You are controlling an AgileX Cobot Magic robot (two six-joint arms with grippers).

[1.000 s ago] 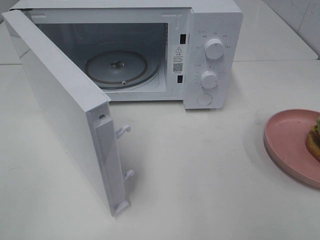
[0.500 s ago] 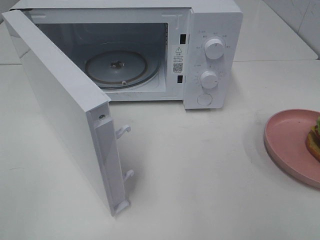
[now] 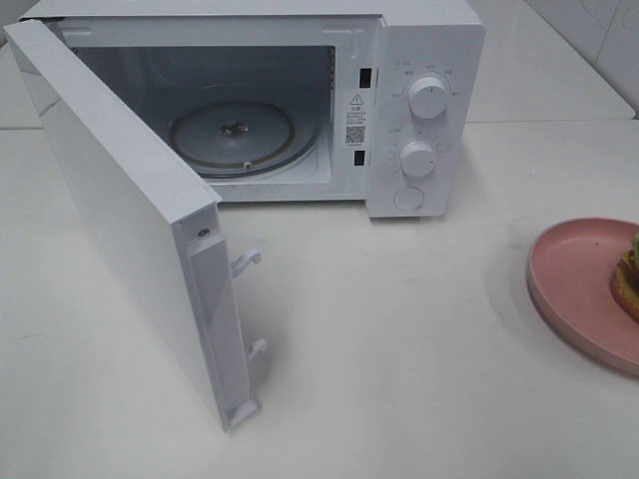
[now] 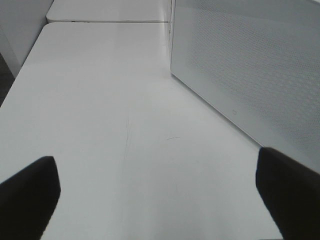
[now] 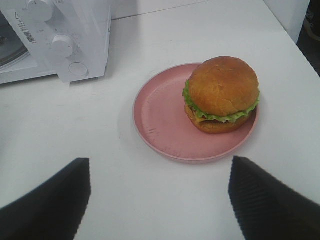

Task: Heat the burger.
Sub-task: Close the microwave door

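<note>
One burger [image 5: 221,93] sits on the pink plate [image 5: 165,127].

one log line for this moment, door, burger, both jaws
door: open | turntable: bare | burger: on pink plate, right of microwave | left gripper: jaws open, empty | right gripper: jaws open, empty

White counter [image 3: 419,329], glossy, evenly lit, faint scuffs. A seam divides the slabs. Pale tiled wall [image 3: 599,30] at far right corner.

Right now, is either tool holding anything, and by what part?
Nothing is held. Both tools are open and empty; the burger sits untouched on the pink plate.
</note>
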